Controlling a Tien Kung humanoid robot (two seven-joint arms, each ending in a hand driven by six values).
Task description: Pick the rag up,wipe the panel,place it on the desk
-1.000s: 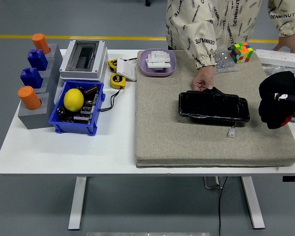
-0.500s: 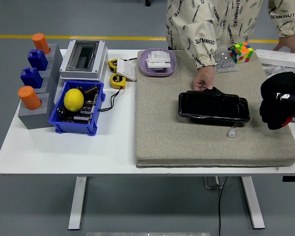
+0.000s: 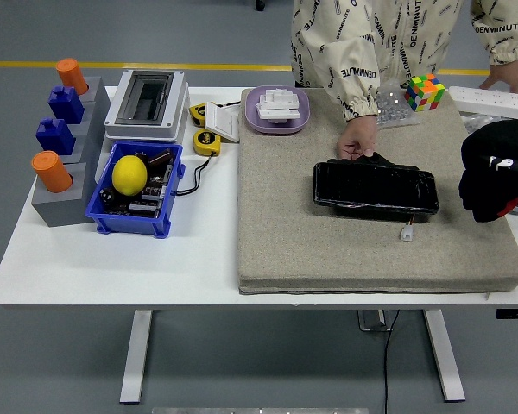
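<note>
The robot's right hand [image 3: 497, 171] comes in from the right edge of the desk [image 3: 112, 259]. It is black, and how its fingers sit is too dark to tell. At the far side a person's hand [image 3: 359, 138] reaches down with its fingers bent. The person's other hand [image 3: 504, 76] rests near the far right corner.

Grey floor [image 3: 60, 345], yellow line [image 3: 112, 65]

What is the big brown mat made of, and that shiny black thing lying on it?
The mat looks like felt or coarse woven fabric: dull, grey-brown, fuzzy, with a thick soft edge. The black panel looks like glossy plastic or glass, since it throws back bright glints; which of the two I cannot tell. A person's hand touches its far edge.
</note>
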